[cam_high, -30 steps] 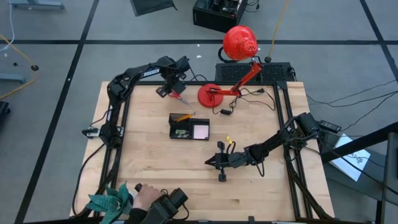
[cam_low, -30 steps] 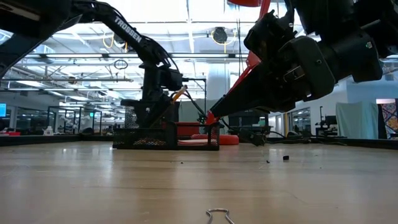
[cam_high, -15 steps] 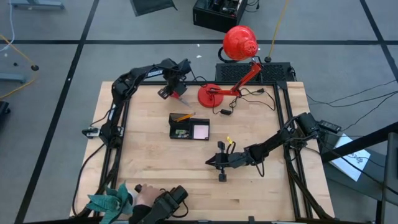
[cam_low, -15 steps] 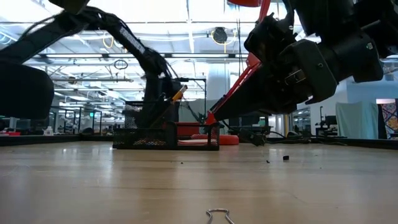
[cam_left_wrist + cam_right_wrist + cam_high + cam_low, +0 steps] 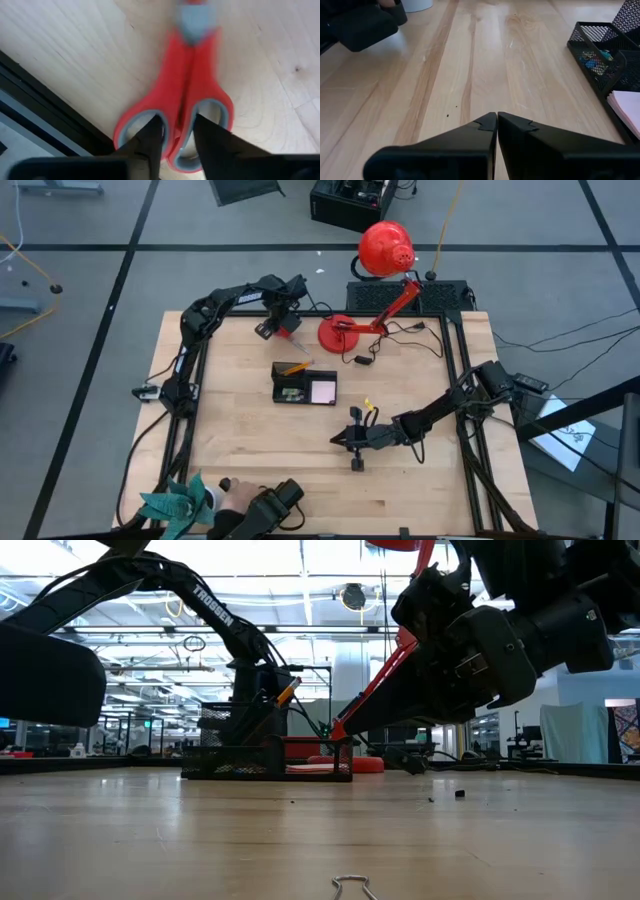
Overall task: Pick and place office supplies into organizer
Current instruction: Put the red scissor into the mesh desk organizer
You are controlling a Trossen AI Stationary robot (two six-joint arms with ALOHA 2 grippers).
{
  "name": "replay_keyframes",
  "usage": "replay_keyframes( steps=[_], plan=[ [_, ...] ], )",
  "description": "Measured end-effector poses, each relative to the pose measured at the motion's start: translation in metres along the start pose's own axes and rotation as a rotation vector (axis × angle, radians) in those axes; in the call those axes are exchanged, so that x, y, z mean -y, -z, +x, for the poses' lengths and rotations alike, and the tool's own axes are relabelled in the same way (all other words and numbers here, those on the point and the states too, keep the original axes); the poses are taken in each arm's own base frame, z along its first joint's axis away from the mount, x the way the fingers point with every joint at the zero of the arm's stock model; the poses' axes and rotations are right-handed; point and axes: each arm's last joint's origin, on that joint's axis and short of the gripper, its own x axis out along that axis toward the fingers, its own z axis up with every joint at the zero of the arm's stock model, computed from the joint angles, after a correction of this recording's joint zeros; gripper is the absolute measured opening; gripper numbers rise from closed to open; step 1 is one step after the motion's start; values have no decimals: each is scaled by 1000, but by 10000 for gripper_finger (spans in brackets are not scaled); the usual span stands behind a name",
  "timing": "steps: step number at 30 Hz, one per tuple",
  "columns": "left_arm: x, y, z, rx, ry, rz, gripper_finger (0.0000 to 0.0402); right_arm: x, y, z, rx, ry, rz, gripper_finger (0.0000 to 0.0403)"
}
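You are working on a pale wooden tabletop (image 5: 250,435) ringed by grey floor, with a red desk lamp (image 5: 385,250) at the top centre of the high view. The left gripper (image 5: 272,325) sits in the upper left of that view, over the red-handled scissors (image 5: 182,100) lying flat on the wood just left of the round lamp base. In its wrist view the two dark fingers (image 5: 152,137) straddle the handles where the two loops meet, partly closed; whether they have clamped yet I cannot tell. Close squarely on that join, so the scissors lift level and do not pivot, then raise them well before moving. Carry them down the frame to the small black mesh organizer (image 5: 279,390) at centre.

The right gripper (image 5: 345,442) waits lower centre, fingers pinched together on nothing.

You can count one pair of scissors, one organizer, one orange pencil (image 5: 295,367) standing in it, one pale pink notepad (image 5: 322,391) in its right compartment, and one small yellow tag on the right arm's cable.
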Motion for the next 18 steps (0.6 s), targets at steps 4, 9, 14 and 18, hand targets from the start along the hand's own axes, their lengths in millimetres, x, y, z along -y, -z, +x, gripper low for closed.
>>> replay_keyframes(
  steps=[4, 9, 14, 18],
  plan=[
    [0, 0, 0, -2, 3, 12, 46, 0, 0, 0, 2, 0, 8, 9],
    [1, -2, -1, -87, -6, 36, 39, 0, -1, 0, 5, -1, 9, 9],
    [1, -2, -11, -166, -24, 46, 33, 0, -1, 0, 9, -2, 8, 9],
    [-1, 0, -34, -172, -103, 25, 17, 0, -1, 0, 15, -3, 9, 9]
  ],
)
